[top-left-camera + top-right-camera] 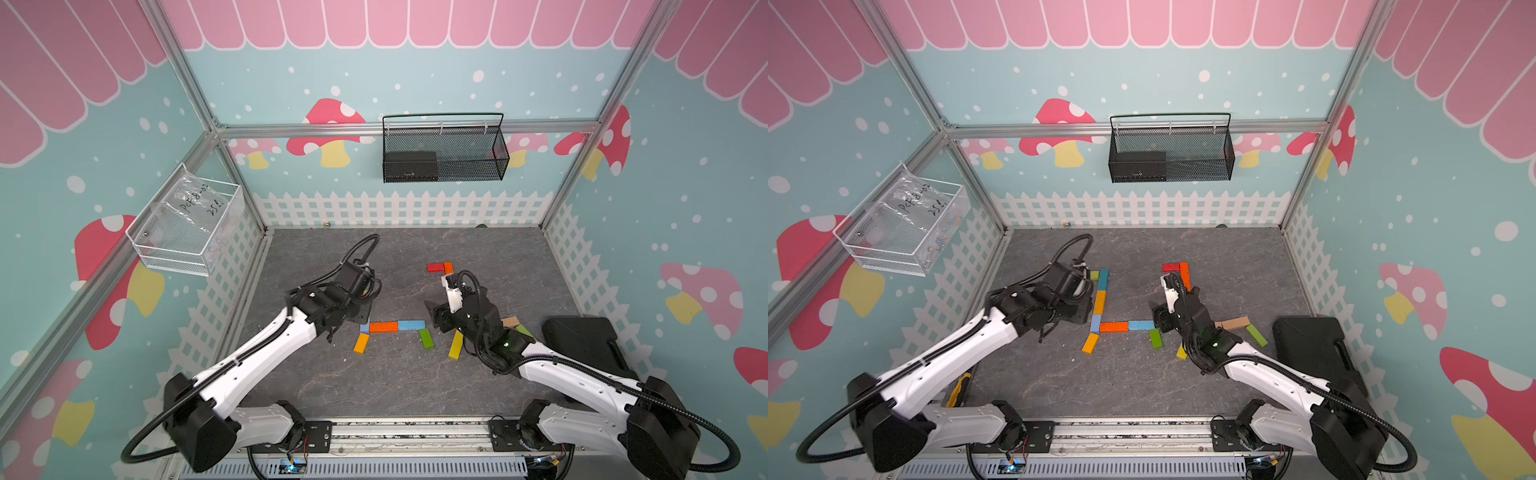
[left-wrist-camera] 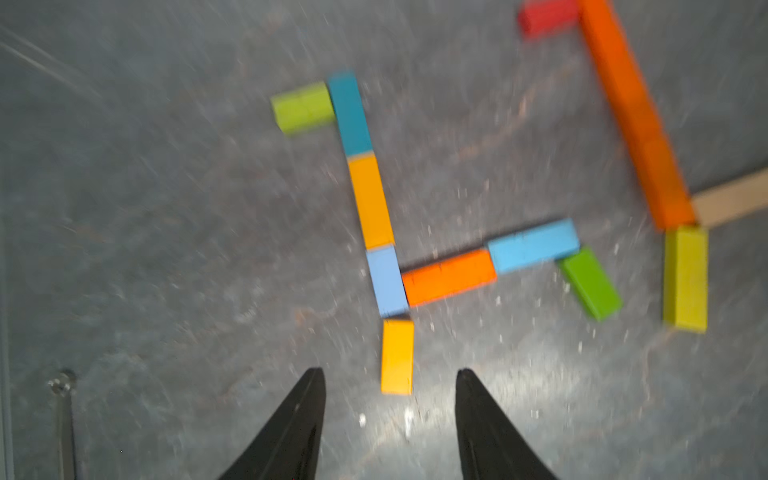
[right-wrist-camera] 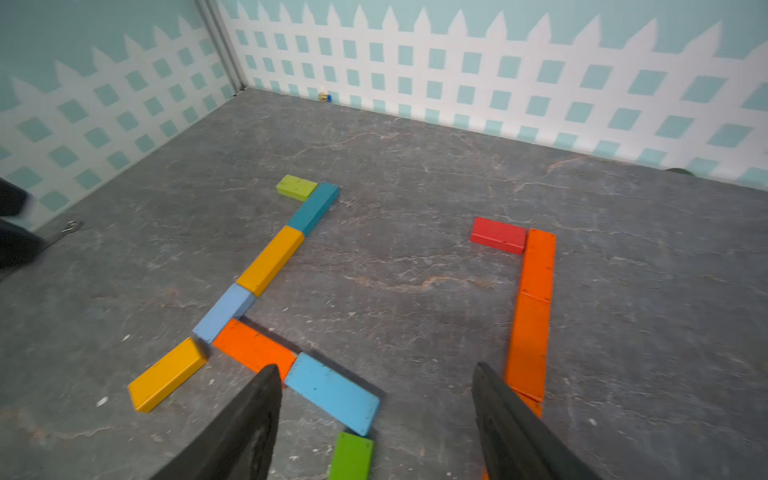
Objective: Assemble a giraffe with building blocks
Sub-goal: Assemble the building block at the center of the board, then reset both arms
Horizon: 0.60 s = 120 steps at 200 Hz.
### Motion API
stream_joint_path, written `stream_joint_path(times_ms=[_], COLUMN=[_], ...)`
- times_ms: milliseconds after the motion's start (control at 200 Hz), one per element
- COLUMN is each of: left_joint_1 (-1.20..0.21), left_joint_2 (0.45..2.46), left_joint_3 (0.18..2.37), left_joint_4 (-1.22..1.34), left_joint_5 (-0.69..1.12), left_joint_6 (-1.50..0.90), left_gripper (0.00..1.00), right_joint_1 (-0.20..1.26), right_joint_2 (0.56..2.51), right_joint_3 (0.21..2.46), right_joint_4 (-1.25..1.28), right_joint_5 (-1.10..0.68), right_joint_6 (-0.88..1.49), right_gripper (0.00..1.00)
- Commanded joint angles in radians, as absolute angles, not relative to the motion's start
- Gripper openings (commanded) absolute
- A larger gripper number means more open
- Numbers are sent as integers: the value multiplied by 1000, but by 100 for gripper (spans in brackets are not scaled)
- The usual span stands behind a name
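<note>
- Left wrist view: the amber leg block [image 2: 397,356] lies flat, one end just beside the light-blue block [image 2: 386,281] where the neck meets the orange body block [image 2: 449,276]. The blur hides whether they touch.
- In a top view the giraffe figure [image 1: 1113,326] lies near the middle of the worktop [image 1: 1100,386]. Its neck runs toward the far edge and the amber leg slants toward the front-left corner. A second figure, headed by a red block [image 1: 1170,267], lies nearer the right edge.
- The left gripper [image 2: 389,370] has its jaws moderately apart and empty. The leg's near end shows in the gap and touches neither finger.
- The right gripper [image 3: 376,366] stands wide and empty near the sky-blue block [image 3: 332,392].
- The leg looks placed, so the release is probably already over. The lifted hand now only has to travel away, clear of the blocks, since such light bars would likely slide at a brush and spoil the corner joint.
- The green leg block [image 2: 590,283] shows the slant to mirror.
</note>
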<state>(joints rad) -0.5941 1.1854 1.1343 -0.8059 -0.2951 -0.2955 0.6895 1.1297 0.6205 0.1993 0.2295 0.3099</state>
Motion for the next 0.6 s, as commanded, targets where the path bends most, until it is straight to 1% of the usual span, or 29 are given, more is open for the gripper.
stream_joint_path(times_ms=[0, 40, 115, 215, 265, 300, 405, 485, 596], left_joint_1=[-484, -435, -359, -338, -323, -306, -247, -222, -141], left_joint_2=[1064, 1005, 901, 816, 812, 828, 920, 956, 1016], left_joint_3=[997, 919, 726, 447, 352, 323, 302, 292, 270], left_joint_4=[-587, -480, -190, 262, 410, 445, 442, 496, 575], left_joint_5=[-527, -548, -572, -621, -668, -689, -711, -717, -688], left_joint_6=[-335, -336, -305, -205, -214, -238, -281, -256, -277], left_gripper=[53, 53, 52, 53, 57, 59, 62, 65, 68], right_joint_1=[574, 525, 441, 363, 337, 320, 281, 252, 198], right_joint_2=[1095, 1084, 1066, 1044, 1036, 1031, 1054, 1106, 1213], right_joint_3=[642, 630, 590, 505, 454, 426, 335, 290, 250], right_joint_4=[199, 229, 305, 443, 524, 560, 700, 802, 934], right_joint_5=[294, 305, 335, 439, 496, 523, 589, 604, 585], right_joint_6=[208, 191, 165, 123, 100, 96, 94, 86, 76], right_gripper=[75, 75, 76, 79, 81, 81, 82, 83, 83])
